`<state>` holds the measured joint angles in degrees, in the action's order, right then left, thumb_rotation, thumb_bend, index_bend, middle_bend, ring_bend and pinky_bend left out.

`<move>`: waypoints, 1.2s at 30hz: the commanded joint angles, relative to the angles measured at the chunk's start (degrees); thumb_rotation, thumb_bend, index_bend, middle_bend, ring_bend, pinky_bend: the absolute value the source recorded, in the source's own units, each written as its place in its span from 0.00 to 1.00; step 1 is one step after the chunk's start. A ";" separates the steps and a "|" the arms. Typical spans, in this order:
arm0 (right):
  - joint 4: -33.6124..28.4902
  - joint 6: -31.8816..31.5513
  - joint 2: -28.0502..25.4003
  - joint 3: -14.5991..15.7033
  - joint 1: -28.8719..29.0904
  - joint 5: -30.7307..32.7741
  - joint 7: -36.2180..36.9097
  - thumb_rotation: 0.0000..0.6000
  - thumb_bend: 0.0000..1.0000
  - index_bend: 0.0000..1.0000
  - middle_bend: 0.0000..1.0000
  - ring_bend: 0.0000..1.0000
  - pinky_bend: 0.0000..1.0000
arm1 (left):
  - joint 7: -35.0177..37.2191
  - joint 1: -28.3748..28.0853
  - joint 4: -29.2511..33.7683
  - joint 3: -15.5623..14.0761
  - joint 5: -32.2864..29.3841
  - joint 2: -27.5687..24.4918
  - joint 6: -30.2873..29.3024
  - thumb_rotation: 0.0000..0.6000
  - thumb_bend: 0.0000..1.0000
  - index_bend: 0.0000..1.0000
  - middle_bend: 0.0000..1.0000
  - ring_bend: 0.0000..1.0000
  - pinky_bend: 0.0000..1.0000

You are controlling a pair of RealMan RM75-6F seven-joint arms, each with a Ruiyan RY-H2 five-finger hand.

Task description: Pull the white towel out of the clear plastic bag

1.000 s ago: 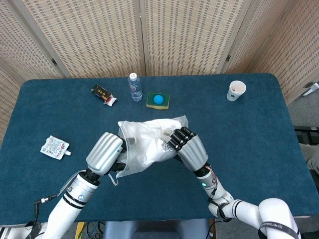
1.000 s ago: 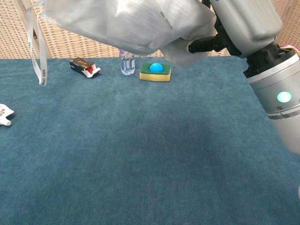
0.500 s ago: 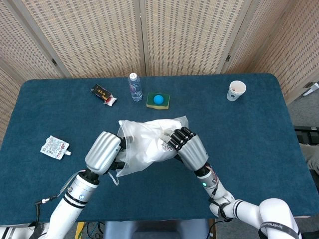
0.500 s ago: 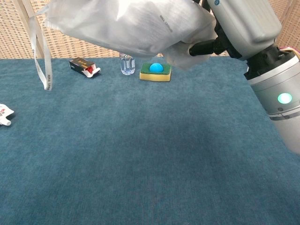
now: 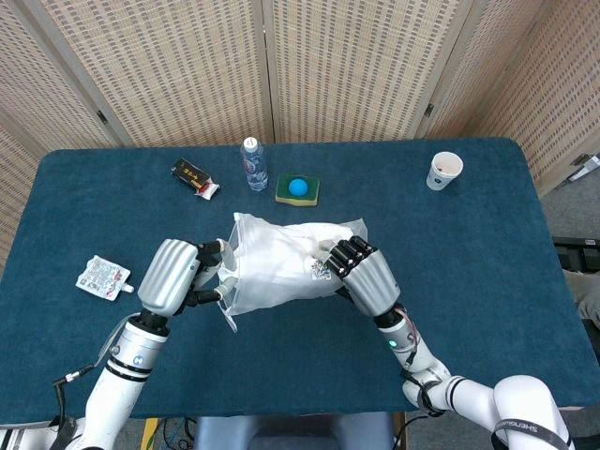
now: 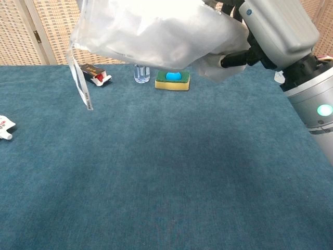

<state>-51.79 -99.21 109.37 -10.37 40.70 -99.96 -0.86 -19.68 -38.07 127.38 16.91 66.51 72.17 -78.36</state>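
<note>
The clear plastic bag (image 5: 281, 262) hangs above the table with the white towel (image 5: 291, 253) bunched inside it. My right hand (image 5: 364, 278) grips the bag's right end. My left hand (image 5: 173, 275) is at the bag's left, open end, its curled fingers on the bag's edge. In the chest view the bag (image 6: 156, 31) fills the top, my right hand (image 6: 278, 31) holds its right end, and a white strip (image 6: 80, 80) dangles from its left edge. That view does not show my left hand.
Along the far side of the blue table (image 5: 487, 281) stand a black box (image 5: 195, 176), a water bottle (image 5: 253, 164), a green sponge with a blue ball (image 5: 297, 188) and a paper cup (image 5: 444, 170). A small packet (image 5: 103, 277) lies at the left.
My left hand has drawn back to the left, out from over the bag to its open edge. The bag has shifted slightly right and stretched out between the two hands.
</note>
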 commanded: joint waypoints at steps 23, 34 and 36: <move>-9.77 16.63 -6.63 2.73 -2.40 7.36 -6.23 1.00 0.00 0.01 0.09 0.11 0.26 | 0.63 1.71 -2.81 -2.47 1.09 2.09 2.20 1.00 0.74 0.83 1.00 1.00 1.00; -15.09 18.86 -10.03 2.23 -3.92 9.37 -9.65 1.00 0.00 0.00 0.07 0.07 0.23 | -4.25 0.13 -3.58 -3.56 -0.96 5.18 3.75 1.00 0.74 0.83 1.00 1.00 1.00; -15.36 18.96 -10.27 2.24 -4.15 9.49 -10.13 1.00 0.00 0.00 0.14 0.08 0.23 | -4.62 0.36 -3.75 -4.23 -1.21 5.20 3.90 1.00 0.74 0.83 1.00 1.00 1.00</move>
<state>-67.03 -80.30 99.22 -8.12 36.66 -90.54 -10.85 -24.17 -37.80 123.71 12.82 65.44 77.32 -74.56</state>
